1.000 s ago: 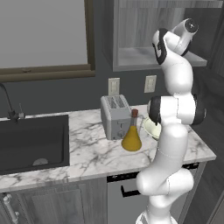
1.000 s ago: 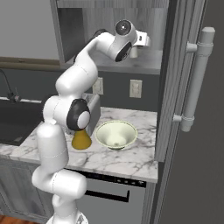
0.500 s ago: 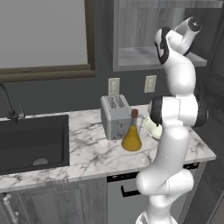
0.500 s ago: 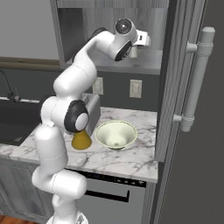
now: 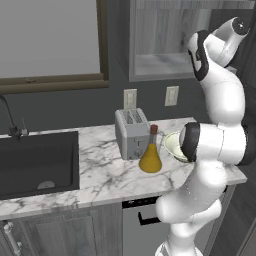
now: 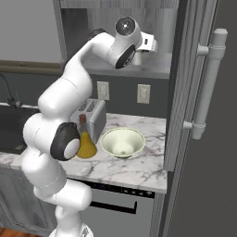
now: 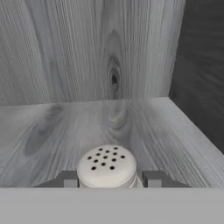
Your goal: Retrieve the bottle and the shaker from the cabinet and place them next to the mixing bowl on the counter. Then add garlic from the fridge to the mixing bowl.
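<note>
On the counter point(image 5: 100, 170) in the left base view, one bottle point(image 5: 150, 159) of amber liquid is seen standing upright just in front of one toaster point(image 5: 132, 133), and beside it to the right one mixing bowl point(image 5: 174, 146) is partly hidden by the arm. One black sink point(image 5: 37, 162) with one faucet point(image 5: 12, 125) is set at the left of the same top, and two wall outlets point(image 5: 130, 98) are counted on the dark wall behind. Above them the cabinet point(image 5: 160, 37) stands open, its pale shelf board bare where it can be seen, and the arm is raised toward its right end.

From the right base view, the same single bottle point(image 6: 85, 144) is found partly behind the arm, next to the toaster point(image 6: 95, 118), and the mixing bowl point(image 6: 122, 142) sits open and apart from both on the counter point(image 6: 139, 169). The fridge point(image 6: 203, 120) with one thick silver handle point(image 6: 207, 83) stands at the right, shut. The hand is seen drawing out of the cabinet point(image 6: 152, 46) at shelf level.

Through the hand view, one shaker point(image 7: 107, 167) with a perforated top is being drawn out of the cabinet point(image 7: 109, 113), held between the two dark fingertips point(image 7: 154, 179). The gripper point(image 7: 107, 180) is closed on it, one tip at each side.
</note>
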Tool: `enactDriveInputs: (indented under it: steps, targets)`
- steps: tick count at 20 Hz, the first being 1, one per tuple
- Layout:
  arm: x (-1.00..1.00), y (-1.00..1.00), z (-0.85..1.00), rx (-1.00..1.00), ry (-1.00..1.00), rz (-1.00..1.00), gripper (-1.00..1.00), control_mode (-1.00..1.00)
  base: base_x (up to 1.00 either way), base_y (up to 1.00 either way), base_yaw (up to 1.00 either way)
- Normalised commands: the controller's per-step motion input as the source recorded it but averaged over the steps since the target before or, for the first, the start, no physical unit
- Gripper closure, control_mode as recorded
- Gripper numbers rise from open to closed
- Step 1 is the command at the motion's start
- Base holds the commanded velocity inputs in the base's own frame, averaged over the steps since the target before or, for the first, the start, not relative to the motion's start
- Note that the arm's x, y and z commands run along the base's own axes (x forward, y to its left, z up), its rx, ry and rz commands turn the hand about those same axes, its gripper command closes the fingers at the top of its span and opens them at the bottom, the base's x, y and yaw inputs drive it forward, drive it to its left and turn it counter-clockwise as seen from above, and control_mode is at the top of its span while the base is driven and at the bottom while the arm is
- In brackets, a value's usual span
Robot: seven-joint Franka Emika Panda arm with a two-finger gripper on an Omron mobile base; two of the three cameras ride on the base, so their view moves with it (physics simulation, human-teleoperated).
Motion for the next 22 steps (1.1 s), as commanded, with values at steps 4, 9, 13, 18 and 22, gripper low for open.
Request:
enactDriveInputs:
  steps: [4,9,13,18,22]
  targets:
    - [-0.96,0.44,0.0,0.0,-0.02,-0.06,1.0,-1.0,0.0,0.0,0.0]
    - [-0.89,0.43,0.0,0.0,0.0,-0.05,1.0,-1.0,0.0,0.0,0.0]
    - [-0.82,0.33,0.0,0.0,0.0,-0.01,1.0,-1.0,0.0,0.0,0.0]
    - [-0.66,0.1,-0.1,0.0,0.0,0.0,1.0,-1.0,0.0,0.0,0.0]
    - [-0.53,0.0,-0.32,0.0,0.0,0.0,1.0,-1.0,0.0,0.0,0.0]
